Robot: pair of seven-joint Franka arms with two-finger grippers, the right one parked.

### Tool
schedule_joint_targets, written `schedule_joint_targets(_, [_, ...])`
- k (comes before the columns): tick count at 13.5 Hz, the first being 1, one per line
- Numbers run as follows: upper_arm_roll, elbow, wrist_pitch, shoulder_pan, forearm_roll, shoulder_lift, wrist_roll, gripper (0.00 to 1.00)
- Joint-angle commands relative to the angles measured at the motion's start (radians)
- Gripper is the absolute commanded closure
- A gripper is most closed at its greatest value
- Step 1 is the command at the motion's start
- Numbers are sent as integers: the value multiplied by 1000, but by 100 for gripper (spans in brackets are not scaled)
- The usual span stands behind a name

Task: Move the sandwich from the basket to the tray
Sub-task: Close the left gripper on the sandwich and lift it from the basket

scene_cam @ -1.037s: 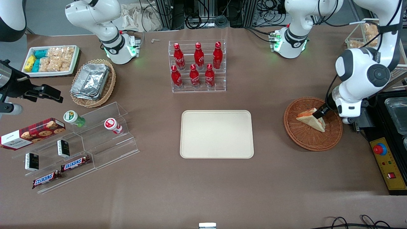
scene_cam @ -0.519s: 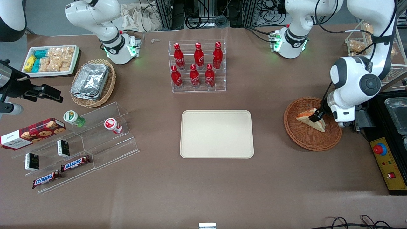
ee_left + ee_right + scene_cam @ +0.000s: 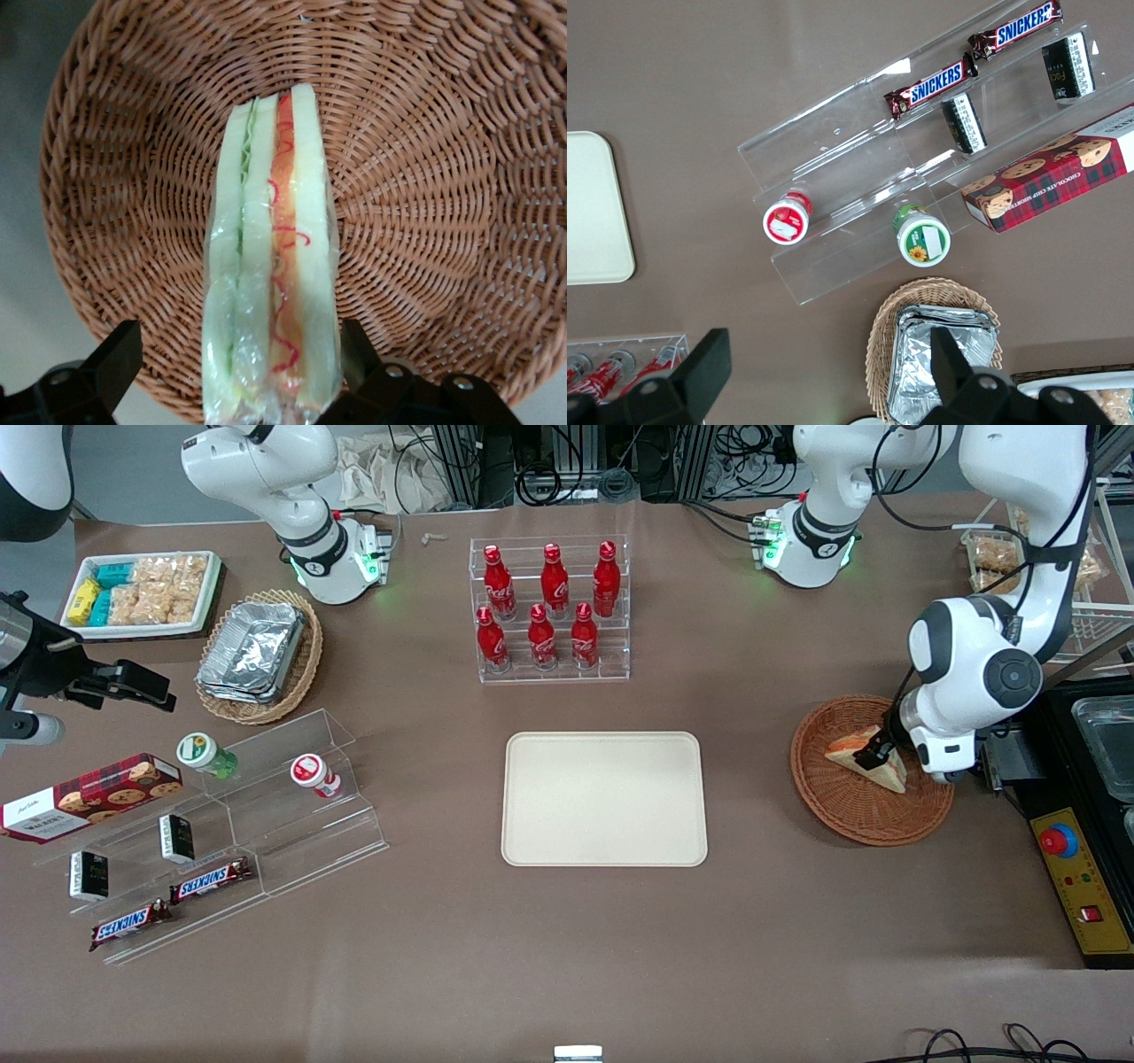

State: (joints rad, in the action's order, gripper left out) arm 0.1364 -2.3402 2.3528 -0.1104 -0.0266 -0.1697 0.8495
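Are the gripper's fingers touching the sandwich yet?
Cannot tell. In the left wrist view the open gripper straddles the sandwich in the basket; one finger looks very close.

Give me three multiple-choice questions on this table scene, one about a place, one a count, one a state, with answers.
1. Where is the sandwich?
A. in the basket
B. on the tray
C. on the bare table

2. How many red bottles stand in the clear rack?
A. four
B. six
C. eight

3. How is the end effector?
A. shut above the tray
B. open, a finger on each side of the sandwich
C. lifting the sandwich clear

Answers: 1 A, wicker shows under it; 2 B, two rows of three; 3 B, a clear gap beside only one bread face.
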Motion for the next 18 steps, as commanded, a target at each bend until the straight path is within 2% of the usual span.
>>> schedule_joint_targets(1, [-4,6,43,-3,-10,-27,26,0])
schedule_joint_targets(8, [-9,9,66,-5,-21,-53,40,1])
schedule_joint_targets(11, [-9,10,75,-5,-24,-60,43,11])
schedule_joint_targets(13, [-9,10,79,-5,-27,-62,60,28])
schedule_joint_targets(14, [-9,12,79,-6,-27,-65,63,41])
schedule_joint_targets(16, [-11,13,79,-5,-27,-63,63,76])
schedule_joint_targets(17, [-15,13,79,-6,-33,-60,63,90])
schedule_joint_targets(18, [-17,13,76,-6,-33,-54,66,96])
